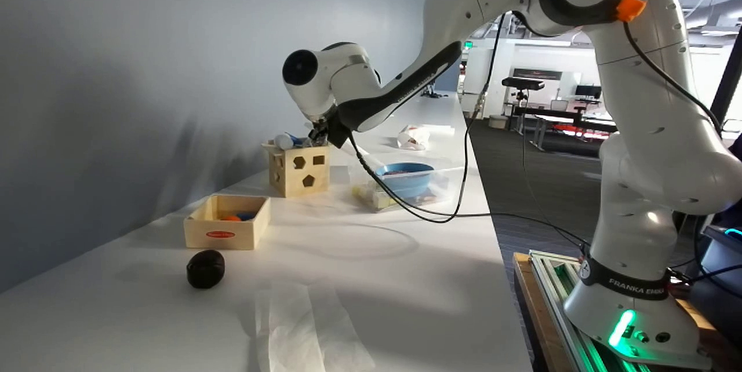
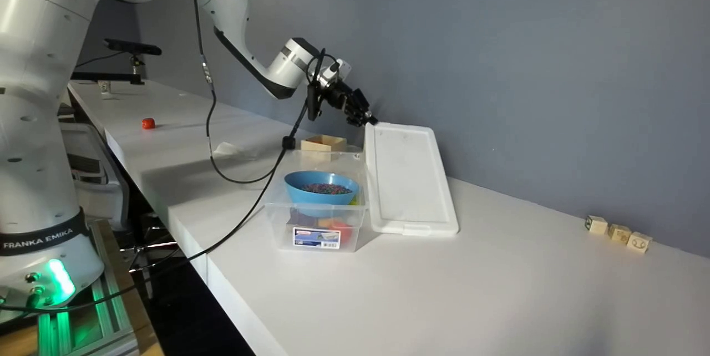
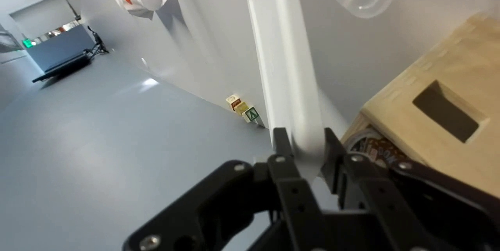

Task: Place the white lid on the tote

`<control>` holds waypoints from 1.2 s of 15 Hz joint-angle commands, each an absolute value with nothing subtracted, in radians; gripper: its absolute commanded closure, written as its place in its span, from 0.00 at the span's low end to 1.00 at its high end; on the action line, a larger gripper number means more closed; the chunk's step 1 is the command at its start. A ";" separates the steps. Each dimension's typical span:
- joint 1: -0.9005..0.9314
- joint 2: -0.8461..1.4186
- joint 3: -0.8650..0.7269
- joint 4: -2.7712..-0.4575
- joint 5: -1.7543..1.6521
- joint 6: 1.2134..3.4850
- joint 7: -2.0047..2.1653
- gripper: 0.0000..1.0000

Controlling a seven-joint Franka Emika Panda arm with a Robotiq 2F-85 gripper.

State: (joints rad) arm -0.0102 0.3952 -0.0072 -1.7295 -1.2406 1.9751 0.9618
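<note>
The white lid point(image 2: 411, 178) stands steeply tilted beside the tote in an exterior view, on the wall side. It also shows edge-on in the wrist view point(image 3: 293, 59). My gripper point(image 3: 306, 141) is shut on the lid's edge, with one finger on each side. In an exterior view the gripper point(image 2: 370, 117) is at the lid's upper corner. The clear plastic tote point(image 2: 283, 237) is open and holds a blue bowl point(image 2: 302, 195) and other items. The tote point(image 1: 443, 192) also shows in an exterior view. A corner of it point(image 3: 367, 10) shows in the wrist view.
A wooden box with shaped holes point(image 1: 301, 172) stands close below the gripper. A low wooden box point(image 1: 223, 237) and a black object point(image 1: 206, 269) lie farther along. A cable point(image 1: 406, 208) hangs by the tote. Small blocks point(image 2: 618, 233) sit by the wall.
</note>
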 commanded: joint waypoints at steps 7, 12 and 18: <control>0.069 0.329 -0.031 -1.745 -1.365 1.734 0.938 0.96; 0.156 0.331 0.019 -1.734 -1.465 1.443 0.830 0.96; 0.190 0.351 0.066 -1.807 -1.489 1.271 0.660 0.96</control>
State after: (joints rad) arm 0.1944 0.3577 0.0516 -1.7460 -1.4397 1.3084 0.7488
